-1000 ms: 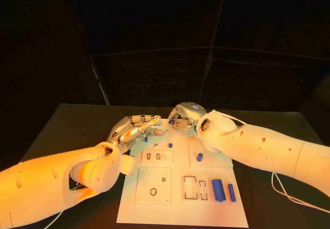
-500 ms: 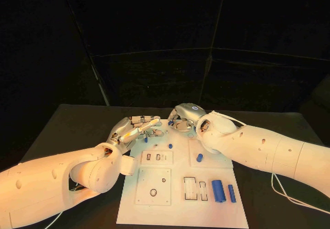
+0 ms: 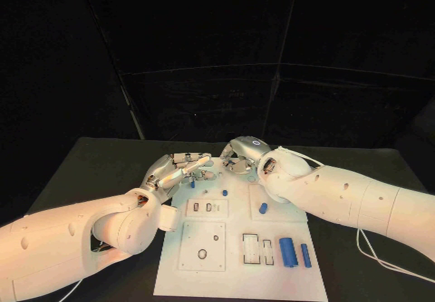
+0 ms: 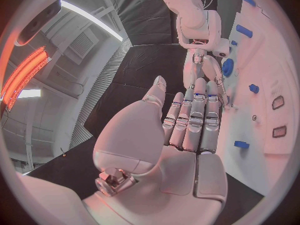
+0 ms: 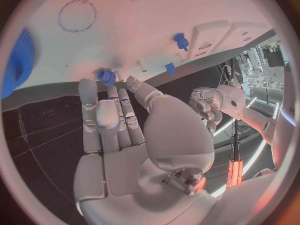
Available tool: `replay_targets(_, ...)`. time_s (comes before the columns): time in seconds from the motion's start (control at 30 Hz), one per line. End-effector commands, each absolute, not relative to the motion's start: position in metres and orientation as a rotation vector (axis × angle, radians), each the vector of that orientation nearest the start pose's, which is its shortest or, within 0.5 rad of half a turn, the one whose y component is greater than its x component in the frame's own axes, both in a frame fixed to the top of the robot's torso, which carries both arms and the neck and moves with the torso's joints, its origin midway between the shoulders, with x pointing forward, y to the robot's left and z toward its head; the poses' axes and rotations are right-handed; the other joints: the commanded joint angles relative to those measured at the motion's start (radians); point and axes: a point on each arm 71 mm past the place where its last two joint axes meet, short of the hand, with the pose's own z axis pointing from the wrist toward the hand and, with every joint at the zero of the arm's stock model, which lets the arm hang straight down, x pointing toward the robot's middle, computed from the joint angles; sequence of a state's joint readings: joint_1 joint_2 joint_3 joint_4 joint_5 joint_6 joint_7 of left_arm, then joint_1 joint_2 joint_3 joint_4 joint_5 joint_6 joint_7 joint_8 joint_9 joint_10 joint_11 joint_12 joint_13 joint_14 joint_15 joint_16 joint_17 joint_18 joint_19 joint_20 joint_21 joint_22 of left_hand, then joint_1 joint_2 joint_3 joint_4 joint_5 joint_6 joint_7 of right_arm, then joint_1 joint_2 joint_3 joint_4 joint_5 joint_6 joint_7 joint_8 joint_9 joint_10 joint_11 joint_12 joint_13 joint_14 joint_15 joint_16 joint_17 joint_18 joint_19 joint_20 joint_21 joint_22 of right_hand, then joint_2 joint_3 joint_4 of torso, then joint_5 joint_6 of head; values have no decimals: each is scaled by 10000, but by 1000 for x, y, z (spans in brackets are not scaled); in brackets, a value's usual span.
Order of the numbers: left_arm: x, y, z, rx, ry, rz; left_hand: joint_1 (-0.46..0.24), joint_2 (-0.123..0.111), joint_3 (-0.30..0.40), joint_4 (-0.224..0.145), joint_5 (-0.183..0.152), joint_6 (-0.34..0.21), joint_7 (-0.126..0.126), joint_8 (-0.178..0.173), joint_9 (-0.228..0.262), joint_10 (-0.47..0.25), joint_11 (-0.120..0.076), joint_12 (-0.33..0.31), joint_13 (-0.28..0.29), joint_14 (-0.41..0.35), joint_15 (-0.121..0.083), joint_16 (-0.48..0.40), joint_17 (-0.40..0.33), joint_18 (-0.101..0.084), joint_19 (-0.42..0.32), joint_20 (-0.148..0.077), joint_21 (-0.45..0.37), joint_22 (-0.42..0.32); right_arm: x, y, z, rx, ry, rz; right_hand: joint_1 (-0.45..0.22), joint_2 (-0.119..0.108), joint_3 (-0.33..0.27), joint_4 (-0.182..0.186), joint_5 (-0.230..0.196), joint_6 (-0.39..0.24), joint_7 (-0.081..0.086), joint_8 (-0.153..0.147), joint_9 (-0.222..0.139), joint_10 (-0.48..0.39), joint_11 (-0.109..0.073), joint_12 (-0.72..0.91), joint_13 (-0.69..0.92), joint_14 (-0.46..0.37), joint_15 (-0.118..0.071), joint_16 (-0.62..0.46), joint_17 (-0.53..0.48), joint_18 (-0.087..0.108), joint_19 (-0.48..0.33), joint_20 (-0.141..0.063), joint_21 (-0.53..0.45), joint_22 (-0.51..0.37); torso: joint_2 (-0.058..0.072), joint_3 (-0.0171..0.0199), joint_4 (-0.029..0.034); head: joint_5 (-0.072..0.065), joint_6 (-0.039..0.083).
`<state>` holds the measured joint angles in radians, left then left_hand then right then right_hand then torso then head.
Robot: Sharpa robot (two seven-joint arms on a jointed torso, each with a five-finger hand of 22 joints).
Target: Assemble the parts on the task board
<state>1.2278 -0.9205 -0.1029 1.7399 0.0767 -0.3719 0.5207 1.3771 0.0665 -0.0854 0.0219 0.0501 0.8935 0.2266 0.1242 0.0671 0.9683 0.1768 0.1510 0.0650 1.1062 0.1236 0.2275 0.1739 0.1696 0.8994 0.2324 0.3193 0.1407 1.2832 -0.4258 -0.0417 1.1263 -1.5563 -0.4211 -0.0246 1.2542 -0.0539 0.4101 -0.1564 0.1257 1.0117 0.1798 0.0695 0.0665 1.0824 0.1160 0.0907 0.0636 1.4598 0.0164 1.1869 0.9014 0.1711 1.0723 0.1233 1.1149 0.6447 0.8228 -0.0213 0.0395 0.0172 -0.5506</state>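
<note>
Black table (image 3: 82,163) under everything, and on it I see the white board (image 3: 237,277) running from the near edge toward the two hands. My left arm (image 3: 63,242) comes in low on its side, my right arm (image 3: 363,198) on the other, and both meet over the board's far end.

The left hand (image 3: 174,168) sits at the far left corner of the board. From its wrist camera the fingers (image 4: 197,117) lie straight and side by side, thumb off to one side, palm bare; I see nothing held in it. The right hand (image 3: 243,156) hovers just beside it over the far edge. Its wrist view shows the fingers (image 5: 109,115) bent, one curled in over the palm and the others with their tips near a small blue part (image 5: 105,75), and I cannot tell whether they touch it.

On the board, the large blue cylinder (image 3: 287,251) lies near the right edge with a thin blue rod (image 3: 305,255) just beside it. A short blue peg (image 3: 263,207) lies mid-board. A tiny blue piece (image 3: 224,191) sits further up, and another small one (image 3: 192,184) is close under the left hand's fingertips.
</note>
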Motion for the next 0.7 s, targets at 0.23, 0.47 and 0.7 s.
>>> replay_targets(0.23, 444, 189, -164, -11022, 13611, -16849, -29, 90, 12, -56, -15, 0, 127, -42, -8, 11, 51, -67, -3, 63, 6, -44, 14, 130, 70, 20, -53, -20, 553, -85, -147, -3096, 14143, 6668, -2, -62, -18, 66, -63, -59, -6, -64, -11, -59, -19, -49, 5, -14, 59, -46, -6, 1, -57, 14, -41, -13, 5, 0, 8, 41, 21)
replay_targets(0.47, 444, 189, -164, -11023, 13606, -16833, -29, 90, 12, -56, -15, 0, 127, -42, -8, 11, 51, -67, -3, 63, 6, -44, 14, 130, 70, 20, -53, -20, 553, -86, -147, -3085, 14165, 6648, 8, -66, -17, 65, -54, -63, -10, -62, -10, -64, -20, -46, 7, -16, 60, -49, -12, 0, -54, 16, -36, -3, 2, 7, -8, 60, 14)
replay_targets(0.7, 445, 189, -164, -11020, 13604, -16832, -34, 100, 15, -57, -15, 1, 128, -45, -8, 12, 51, -70, -3, 65, 6, -47, 15, 130, 72, 20, -55, -22, 553, -89, -147, -3044, 14147, 6590, 22, -67, -12, 63, -39, -63, -14, -57, -7, -69, -21, -41, 9, -17, 60, -49, -12, 2, -57, 19, -38, -7, 1, 6, -20, 37, 14)
